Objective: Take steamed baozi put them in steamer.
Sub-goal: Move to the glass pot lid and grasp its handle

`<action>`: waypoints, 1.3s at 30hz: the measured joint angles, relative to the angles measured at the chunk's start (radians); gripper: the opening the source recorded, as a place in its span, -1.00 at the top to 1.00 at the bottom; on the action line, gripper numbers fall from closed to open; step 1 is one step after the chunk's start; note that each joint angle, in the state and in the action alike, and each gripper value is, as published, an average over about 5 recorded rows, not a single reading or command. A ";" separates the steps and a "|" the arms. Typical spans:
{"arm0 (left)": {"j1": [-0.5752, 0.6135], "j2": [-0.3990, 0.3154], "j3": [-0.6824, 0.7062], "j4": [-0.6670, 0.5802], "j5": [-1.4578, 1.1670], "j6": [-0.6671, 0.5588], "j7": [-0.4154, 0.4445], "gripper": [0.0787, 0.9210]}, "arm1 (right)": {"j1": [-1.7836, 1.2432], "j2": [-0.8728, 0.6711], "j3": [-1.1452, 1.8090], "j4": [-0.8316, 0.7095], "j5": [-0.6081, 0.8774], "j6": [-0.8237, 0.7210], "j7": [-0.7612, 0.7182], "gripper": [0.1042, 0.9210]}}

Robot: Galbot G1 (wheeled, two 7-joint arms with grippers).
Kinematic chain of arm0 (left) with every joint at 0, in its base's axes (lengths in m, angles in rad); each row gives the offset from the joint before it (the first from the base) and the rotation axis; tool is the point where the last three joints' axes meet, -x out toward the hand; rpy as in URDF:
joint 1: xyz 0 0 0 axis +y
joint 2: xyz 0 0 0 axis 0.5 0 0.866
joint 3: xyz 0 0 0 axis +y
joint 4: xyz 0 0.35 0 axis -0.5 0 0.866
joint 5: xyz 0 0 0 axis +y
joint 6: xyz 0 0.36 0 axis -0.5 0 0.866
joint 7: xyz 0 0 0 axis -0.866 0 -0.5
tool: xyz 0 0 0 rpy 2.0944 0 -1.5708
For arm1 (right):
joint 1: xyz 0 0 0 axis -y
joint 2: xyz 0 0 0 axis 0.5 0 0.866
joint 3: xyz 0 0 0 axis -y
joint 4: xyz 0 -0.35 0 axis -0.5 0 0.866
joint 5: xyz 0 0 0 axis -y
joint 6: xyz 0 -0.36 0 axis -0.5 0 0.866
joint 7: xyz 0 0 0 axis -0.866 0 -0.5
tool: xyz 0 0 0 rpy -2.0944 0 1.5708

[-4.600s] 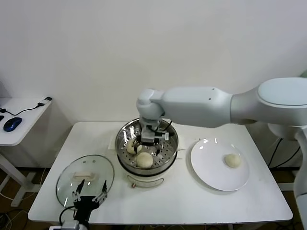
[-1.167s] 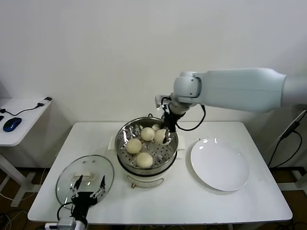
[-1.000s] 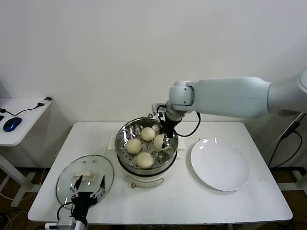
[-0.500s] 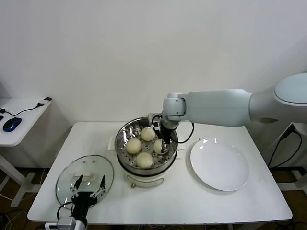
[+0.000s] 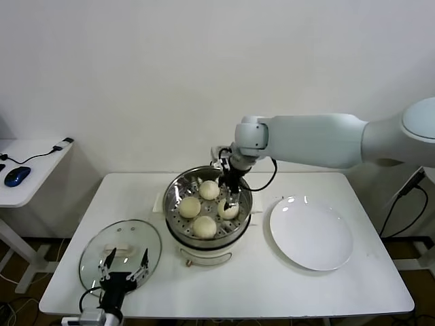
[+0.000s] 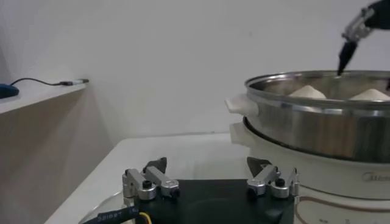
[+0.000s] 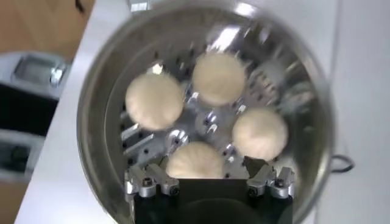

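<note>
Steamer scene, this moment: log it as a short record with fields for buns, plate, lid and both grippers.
baozi in steamer: four, on the perforated tray
baozi nearest right gripper
plate: holds no bun
glass lid: flat on the table, left of steamer
right gripper: open, above the steamer's right side, holding nothing
left gripper: open, idle over the lid's near edge

Steamer [image 6: 317,125] — wholly within the head camera's frame
</note>
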 measured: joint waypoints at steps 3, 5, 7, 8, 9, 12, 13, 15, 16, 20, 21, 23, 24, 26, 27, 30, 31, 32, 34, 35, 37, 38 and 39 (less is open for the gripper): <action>0.000 0.000 -0.003 -0.004 -0.005 -0.008 -0.002 -0.77 | -0.030 -0.039 0.105 -0.018 0.010 0.018 0.061 -0.76; -0.003 0.000 -0.006 -0.006 -0.008 -0.013 -0.005 -0.77 | -0.061 -0.066 0.187 -0.025 0.005 0.027 0.121 -0.76; -0.006 -0.001 -0.010 -0.008 -0.012 -0.019 -0.007 -0.77 | -0.096 -0.093 0.271 -0.028 -0.004 0.032 0.189 -0.76; -0.008 -0.001 -0.012 -0.009 -0.013 -0.022 -0.007 -0.77 | -0.116 -0.108 0.316 -0.027 -0.008 0.033 0.226 -0.76; -0.010 -0.001 -0.014 -0.011 -0.014 -0.026 -0.006 -0.77 | -0.137 -0.123 0.360 -0.025 -0.011 0.032 0.265 -0.76; -0.013 0.000 -0.021 -0.017 -0.019 -0.041 -0.001 -0.77 | -0.211 -0.176 0.498 -0.008 -0.020 0.025 0.385 -0.76; -0.015 0.000 -0.023 -0.019 -0.021 -0.045 0.000 -0.77 | -0.240 -0.195 0.545 0.001 -0.025 0.023 0.423 -0.76; -0.018 0.000 -0.028 -0.022 -0.026 -0.052 0.002 -0.77 | -0.309 -0.239 0.641 0.024 -0.035 0.020 0.493 -0.76; -0.020 0.000 -0.030 -0.022 -0.028 -0.055 0.003 -0.77 | -0.347 -0.262 0.689 0.038 -0.041 0.021 0.523 -0.76; -0.031 -0.005 -0.039 -0.016 -0.036 -0.068 0.000 -0.77 | -0.530 -0.365 0.883 0.108 -0.076 0.046 0.615 -0.76; -0.034 -0.006 -0.040 -0.014 -0.038 -0.071 -0.001 -0.77 | -0.584 -0.390 0.934 0.127 -0.088 0.056 0.632 -0.76; -0.041 -0.006 -0.042 -0.008 -0.039 -0.079 -0.003 -0.77 | -0.703 -0.432 1.043 0.163 -0.114 0.079 0.660 -0.76; -0.045 -0.006 -0.043 -0.004 -0.039 -0.083 -0.004 -0.77 | -0.767 -0.449 1.103 0.181 -0.128 0.091 0.671 -0.76; -0.052 -0.006 -0.046 0.002 -0.034 -0.093 -0.004 -0.77 | -0.899 -0.473 1.224 0.215 -0.159 0.116 0.688 -0.76; -0.055 -0.006 -0.047 0.005 -0.030 -0.098 -0.003 -0.77 | -0.966 -0.480 1.287 0.231 -0.176 0.130 0.694 -0.76; -0.066 -0.005 -0.053 0.016 -0.015 -0.116 0.001 -0.77 | -1.165 -0.484 1.472 0.274 -0.224 0.175 0.704 -0.76; -0.069 -0.004 -0.056 0.020 -0.009 -0.123 0.002 -0.77 | -1.231 -0.480 1.530 0.287 -0.239 0.191 0.705 -0.76; -0.073 -0.003 -0.059 0.024 -0.003 -0.130 0.003 -0.77 | -1.296 -0.474 1.588 0.298 -0.253 0.209 0.705 -0.76; -0.079 0.000 -0.064 0.032 0.007 -0.143 0.003 -0.77 | -1.423 -0.455 1.694 0.318 -0.281 0.246 0.705 -0.76; -0.081 0.001 -0.067 0.035 0.012 -0.149 0.002 -0.77 | -1.484 -0.443 1.744 0.325 -0.295 0.265 0.705 -0.76; -0.085 0.003 -0.072 0.042 0.022 -0.160 0.001 -0.77 | -1.599 -0.416 1.833 0.336 -0.318 0.305 0.703 -0.76; -0.086 0.004 -0.074 0.045 0.028 -0.166 0.000 -0.77 | -1.653 -0.402 1.871 0.340 -0.329 0.326 0.702 -0.76; -0.088 0.004 -0.075 0.048 0.035 -0.172 -0.002 -0.77 | -1.706 -0.387 1.907 0.343 -0.338 0.346 0.700 -0.76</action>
